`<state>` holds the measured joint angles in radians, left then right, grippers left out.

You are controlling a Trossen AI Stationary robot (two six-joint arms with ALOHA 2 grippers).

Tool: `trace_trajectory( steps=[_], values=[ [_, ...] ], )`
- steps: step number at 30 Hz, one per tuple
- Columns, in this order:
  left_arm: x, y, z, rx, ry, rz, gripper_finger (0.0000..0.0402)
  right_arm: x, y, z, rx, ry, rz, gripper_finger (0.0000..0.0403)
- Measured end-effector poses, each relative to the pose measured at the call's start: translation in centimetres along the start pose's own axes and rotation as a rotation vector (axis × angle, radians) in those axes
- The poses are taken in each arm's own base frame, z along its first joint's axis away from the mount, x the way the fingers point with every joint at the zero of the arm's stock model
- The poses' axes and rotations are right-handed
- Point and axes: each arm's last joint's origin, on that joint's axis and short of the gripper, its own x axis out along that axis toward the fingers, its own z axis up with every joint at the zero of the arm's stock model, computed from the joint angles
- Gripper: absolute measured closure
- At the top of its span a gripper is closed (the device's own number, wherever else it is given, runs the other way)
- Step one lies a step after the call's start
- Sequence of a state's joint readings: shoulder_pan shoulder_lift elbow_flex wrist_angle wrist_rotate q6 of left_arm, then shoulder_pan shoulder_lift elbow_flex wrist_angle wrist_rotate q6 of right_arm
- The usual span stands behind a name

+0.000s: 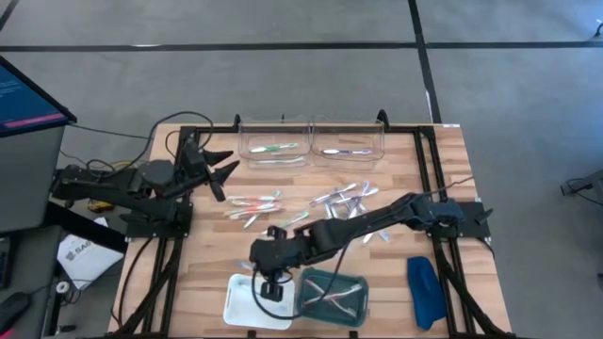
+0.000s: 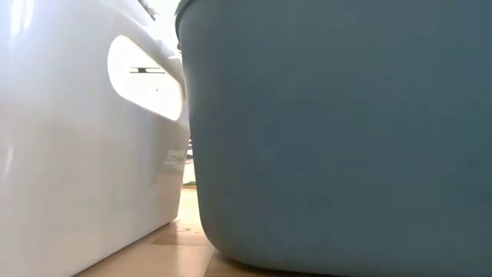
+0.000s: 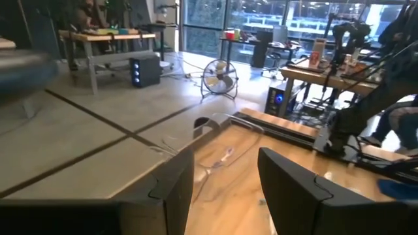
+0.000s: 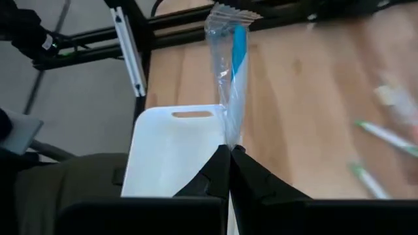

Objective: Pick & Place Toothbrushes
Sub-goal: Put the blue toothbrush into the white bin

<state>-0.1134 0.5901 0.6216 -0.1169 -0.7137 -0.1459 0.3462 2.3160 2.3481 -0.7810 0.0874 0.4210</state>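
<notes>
Wooden table [image 1: 396,282] carries toothbrushes [image 1: 341,196], seemingly four bins.

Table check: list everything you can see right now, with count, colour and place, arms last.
Loose toothbrushes: a dozen or more, pink, green, white, blue; mid-table.
Clear bins: two, far edge, toothbrushes inside.
White bin: one, near edge.
Teal bin: one, beside white bin, toothbrushes inside.
Dark-blue oblong object: one, near right.
Wrapped blue toothbrush: one, held.
Left gripper: open, waiting at left.
Right gripper: shut on wrapped blue toothbrush, over white bin.
</notes>
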Motion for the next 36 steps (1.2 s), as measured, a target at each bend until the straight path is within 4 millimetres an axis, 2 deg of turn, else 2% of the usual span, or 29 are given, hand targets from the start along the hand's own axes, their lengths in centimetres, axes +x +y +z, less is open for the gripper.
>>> trace_trajectory(
  steps=[6, 11, 16, 18, 25, 31, 36],
  values=[
    [0.0, -0.1, 0.0, -0.035, 0.001, -0.021, 0.0238, 0.5, 0.5, 0.1, 0.052, -0.028, 0.056, 0.0403],
    [0.1, -0.3, -0.1, -0.099, 0.013, -0.066, 0.0238, 0.1, 2.6, 0.1, 0.035, -0.096, 0.114, 0.0403],
    [0.4, -1.0, -0.4, -0.139, 0.059, -0.189, 0.0238, 0.3, 3.3, -0.5, 0.051, -0.127, 0.012, 0.0403],
    [0.5, -1.5, -0.6, -0.15, 0.093, -0.253, 0.0238, 0.9, 3.6, -0.7, 0.062, -0.162, -0.014, 0.0403],
    [0.4, -3.2, -1.3, -0.169, 0.162, -0.392, 0.0238, 4.0, 3.7, -2.8, 0.099, -0.092, -0.04, 0.0403],
    [-0.8, -2.8, -0.5, -0.177, 0.11, -0.442, 0.0238, 3.9, 3.5, -3.3, 0.106, -0.039, -0.067, 0.0403],
    [-1.2, -2.4, -0.2, -0.181, 0.081, -0.44, 0.0238, 4.0, 3.3, -3.4, 0.084, 0.019, -0.01, 0.0403]
  ],
)
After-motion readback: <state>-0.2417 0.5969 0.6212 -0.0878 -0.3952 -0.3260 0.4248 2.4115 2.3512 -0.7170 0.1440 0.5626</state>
